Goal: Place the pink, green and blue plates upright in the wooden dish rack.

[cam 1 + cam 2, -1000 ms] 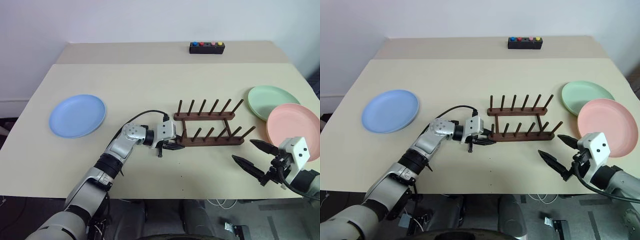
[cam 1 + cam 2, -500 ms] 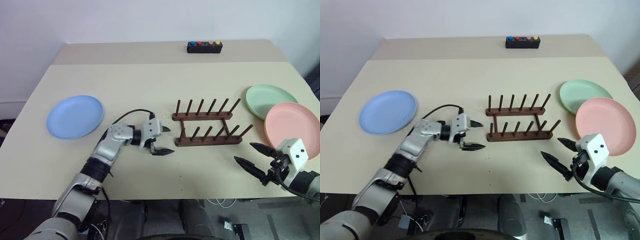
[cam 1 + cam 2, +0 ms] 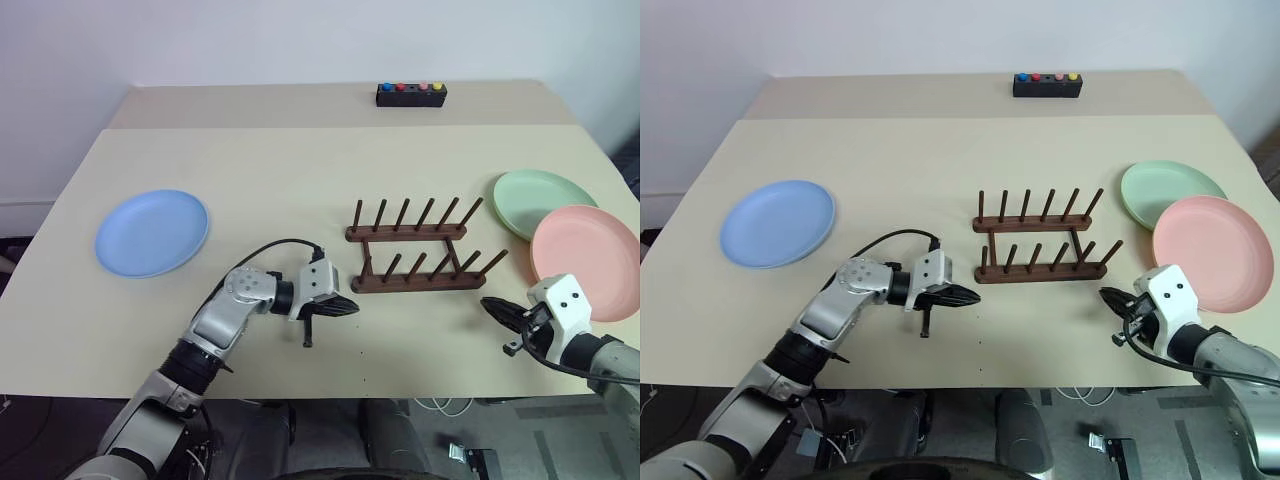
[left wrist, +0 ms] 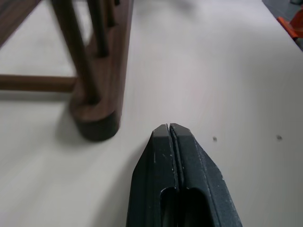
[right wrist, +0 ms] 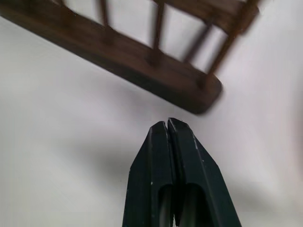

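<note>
Right now the wooden dish rack (image 3: 420, 248) stands bare on the beige table (image 3: 300, 160) between my two grippers, its two peg rows upright and no plate in it. My left gripper (image 3: 352, 307) has its black fingers pressed together on nothing, its tip just short of the rack's near rail at the end on my left; in the left wrist view that rail's rounded end (image 4: 97, 124) sits just beyond the joined tips (image 4: 169, 128). My right gripper (image 3: 488, 305) is likewise pinched together and empty, low over the table, a little nearer me than the rack's other end, which lies just ahead of its tip in the right wrist view. The pink plate (image 3: 588, 262) lies flat just beyond my right gripper, and the green plate (image 3: 541, 201) lies flat farther out, its near rim tucked under the pink one. The blue plate (image 3: 152, 232) lies flat well off to the left of my left arm. A small black box with coloured buttons (image 3: 411, 94) sits at the table's far edge.
</note>
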`<action>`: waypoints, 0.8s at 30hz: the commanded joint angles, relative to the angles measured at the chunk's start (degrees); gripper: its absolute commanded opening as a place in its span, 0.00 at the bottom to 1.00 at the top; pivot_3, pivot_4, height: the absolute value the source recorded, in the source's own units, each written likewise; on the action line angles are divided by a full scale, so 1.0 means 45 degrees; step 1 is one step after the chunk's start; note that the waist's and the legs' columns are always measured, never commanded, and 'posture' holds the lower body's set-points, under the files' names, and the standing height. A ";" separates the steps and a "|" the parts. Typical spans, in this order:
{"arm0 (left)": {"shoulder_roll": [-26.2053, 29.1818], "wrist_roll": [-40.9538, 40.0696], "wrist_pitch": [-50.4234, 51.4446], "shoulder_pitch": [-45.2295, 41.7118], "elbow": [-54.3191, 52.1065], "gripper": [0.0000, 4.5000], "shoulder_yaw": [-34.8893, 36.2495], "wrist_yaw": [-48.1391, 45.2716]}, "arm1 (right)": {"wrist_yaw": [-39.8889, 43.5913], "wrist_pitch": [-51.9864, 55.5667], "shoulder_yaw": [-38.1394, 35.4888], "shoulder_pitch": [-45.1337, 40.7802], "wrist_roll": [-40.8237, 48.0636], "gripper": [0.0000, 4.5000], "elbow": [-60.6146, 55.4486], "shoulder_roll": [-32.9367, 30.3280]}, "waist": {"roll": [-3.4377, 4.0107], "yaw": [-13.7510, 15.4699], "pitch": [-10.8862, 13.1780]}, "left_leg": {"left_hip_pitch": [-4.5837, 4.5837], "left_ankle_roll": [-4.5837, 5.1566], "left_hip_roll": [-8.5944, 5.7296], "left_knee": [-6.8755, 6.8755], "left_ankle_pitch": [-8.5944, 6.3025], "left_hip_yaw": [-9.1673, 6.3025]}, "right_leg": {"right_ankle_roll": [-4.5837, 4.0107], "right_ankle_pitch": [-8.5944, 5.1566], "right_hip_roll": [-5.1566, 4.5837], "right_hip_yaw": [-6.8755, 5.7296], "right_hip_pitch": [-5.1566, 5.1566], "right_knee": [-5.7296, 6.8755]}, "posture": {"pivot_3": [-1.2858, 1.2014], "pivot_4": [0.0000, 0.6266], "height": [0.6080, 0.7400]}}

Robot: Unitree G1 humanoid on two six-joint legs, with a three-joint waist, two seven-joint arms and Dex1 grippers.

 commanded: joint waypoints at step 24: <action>-0.1312 0.1586 -0.2158 -0.1280 0.3467 0.01 0.0476 0.3951 | -0.0720 -0.2162 0.2189 -0.3474 -0.2148 0.00 0.3577 0.0519 | -0.0002 -0.0031 -0.0002 | 0.0094 0.0000 -0.0002 0.0004 0.0000 0.0004 | 0.0003 0.0003 0.0000 0.0002 0.0086 0.0000 | 0.52 0.24 1.00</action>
